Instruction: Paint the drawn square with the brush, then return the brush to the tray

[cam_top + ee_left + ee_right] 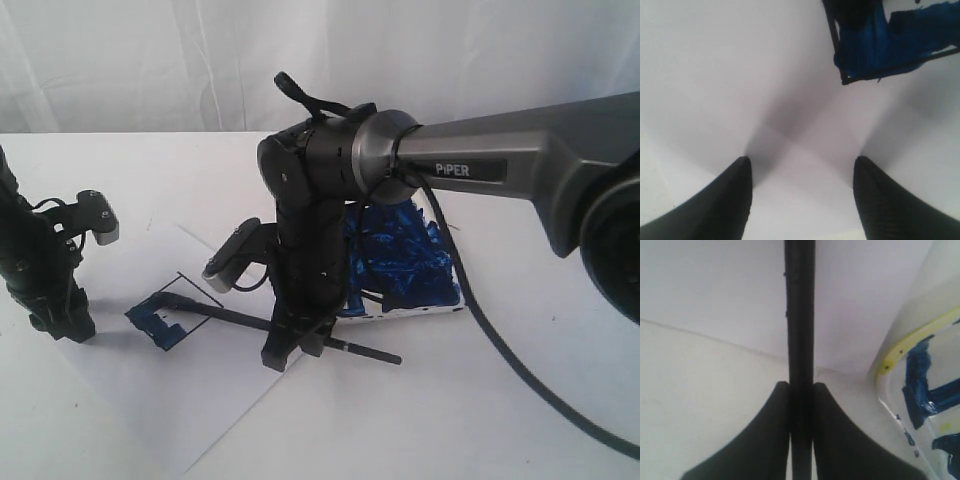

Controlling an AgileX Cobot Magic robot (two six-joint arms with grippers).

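The right gripper (290, 352) pinches the brush (240, 318) partway along its handle. The brush lies low and nearly flat, its tip inside the square (160, 318) on the paper (190, 410). Painting looks half done: blue fills one part and the rest is white. The next move calls for strokes across the bare part, kept inside the lines. The right arm reaches in from the tabletop's right edge, wrist bent steeply down, just before the tray (425, 310). The left gripper (62, 325) hangs spread and empty beside the square.
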